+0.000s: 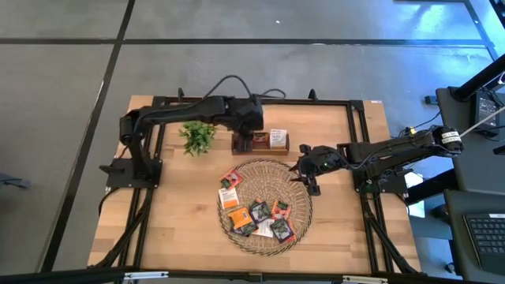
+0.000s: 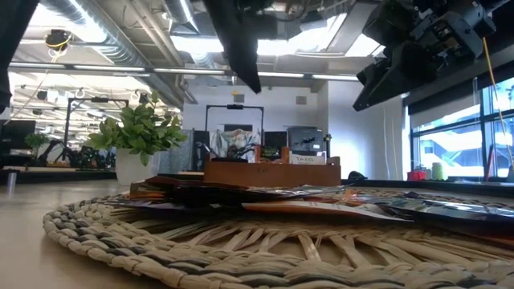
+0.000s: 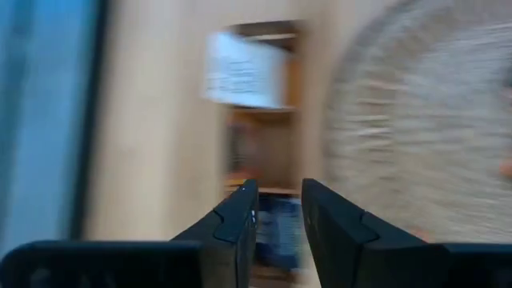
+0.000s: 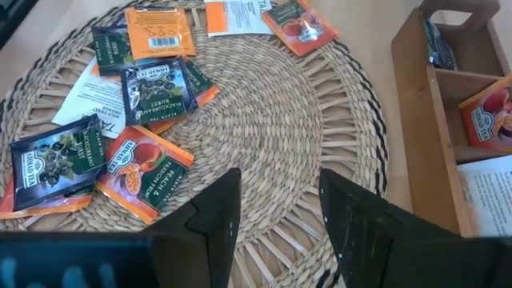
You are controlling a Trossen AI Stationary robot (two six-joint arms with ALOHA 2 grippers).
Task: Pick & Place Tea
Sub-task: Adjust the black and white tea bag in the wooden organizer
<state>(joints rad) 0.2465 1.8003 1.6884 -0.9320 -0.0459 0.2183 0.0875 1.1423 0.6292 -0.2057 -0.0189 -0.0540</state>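
My left claw (image 1: 254, 136) hangs over the box (image 1: 260, 142), upper centre, fingers parted, dark sachet (image 3: 280, 232) already in. Right claw (image 1: 304, 175), open and empty, waits above the tray (image 1: 296, 237) for a pick.

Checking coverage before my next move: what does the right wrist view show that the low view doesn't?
Only the right wrist view: inside the wooden box, a dark sachet in one compartment, an orange one in the next, and readable wrappers on the tray. Only the low view: the green plant and the room behind. Both: the woven tray with sachets piled on it.
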